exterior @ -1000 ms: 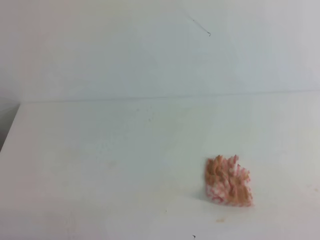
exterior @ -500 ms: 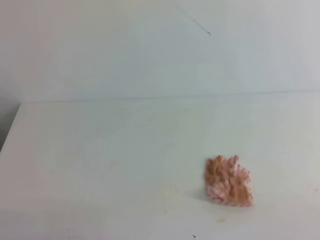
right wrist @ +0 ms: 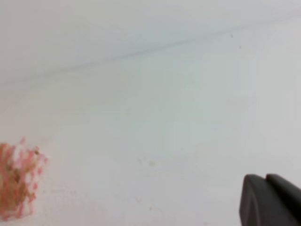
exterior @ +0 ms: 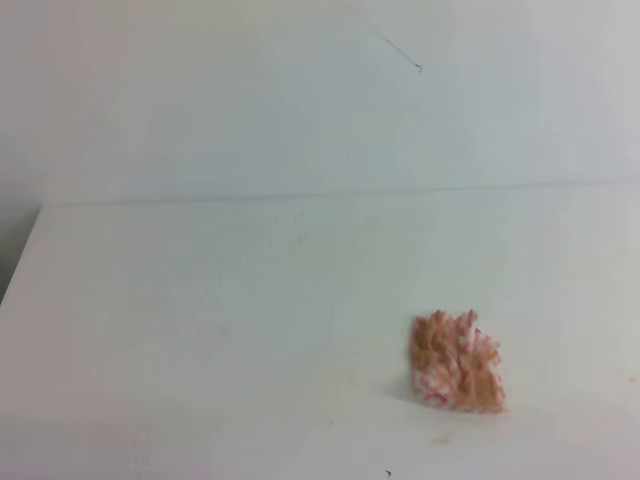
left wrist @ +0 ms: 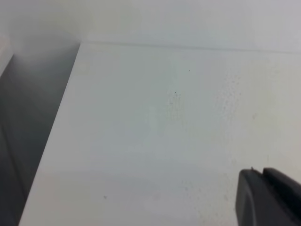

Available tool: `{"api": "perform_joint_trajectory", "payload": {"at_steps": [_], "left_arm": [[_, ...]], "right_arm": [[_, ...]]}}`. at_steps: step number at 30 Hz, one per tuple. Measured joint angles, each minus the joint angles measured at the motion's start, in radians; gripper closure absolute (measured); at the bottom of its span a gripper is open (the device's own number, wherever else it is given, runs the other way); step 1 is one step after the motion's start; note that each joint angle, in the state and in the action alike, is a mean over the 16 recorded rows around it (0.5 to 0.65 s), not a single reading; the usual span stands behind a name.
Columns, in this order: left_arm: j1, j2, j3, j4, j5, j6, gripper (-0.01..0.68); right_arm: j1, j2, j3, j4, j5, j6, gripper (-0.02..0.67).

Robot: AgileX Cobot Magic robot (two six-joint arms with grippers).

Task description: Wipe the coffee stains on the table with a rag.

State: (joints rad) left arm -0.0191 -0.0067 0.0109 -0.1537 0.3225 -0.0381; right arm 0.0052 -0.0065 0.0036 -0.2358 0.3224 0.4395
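- While both arms sit back, the rag (exterior: 457, 362) lies bunched on the table (exterior: 200, 330), well left of the right gripper (right wrist: 272, 200) fingers, which are pressed together on nothing.
- Left gripper (left wrist: 268, 197) fingers: also together, over bare tabletop.

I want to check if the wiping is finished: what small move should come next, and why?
Probably open the right gripper and reach for the rag: it lies free on the table, and a faint brownish speck shows just in front of it.
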Motion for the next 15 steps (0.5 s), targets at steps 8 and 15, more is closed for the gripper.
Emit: {"api": "perform_joint_trajectory", "payload": {"at_steps": [8,15], "left_arm": [[0.000,0.002,-0.003,0.000,0.001,0.001,0.674],[0.000,0.007,-0.011,0.000,0.004,0.001,0.674]], "right_arm": [[0.000,0.000,0.001,-0.011,0.040,-0.042,0.652],[0.000,0.000,0.001,-0.015,0.040,-0.047,0.652]]}}
